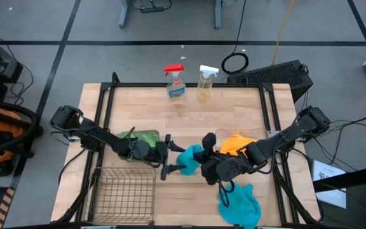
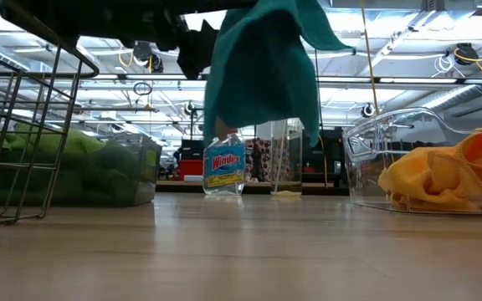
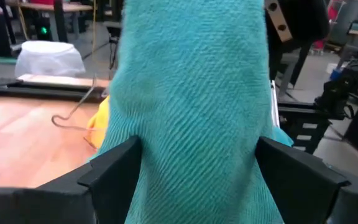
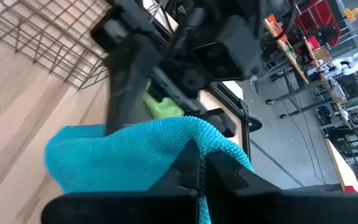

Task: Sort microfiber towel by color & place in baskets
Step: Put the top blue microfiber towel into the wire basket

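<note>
While I am watching from overhead, the right gripper (image 1: 203, 162) is pinching a teal towel (image 1: 189, 159) above mid-table, its fingers clamped together on the cloth. The left gripper (image 1: 168, 160), jaws spread apart, is reaching toward that cloth. At table height, the towel is hanging clear of the wood. Through the left wrist, it is hanging between the open fingers (image 3: 114, 171), probably untouched. If the right gripper releases too soon, I am risking a drop short of the wire basket (image 1: 124, 194).
</note>
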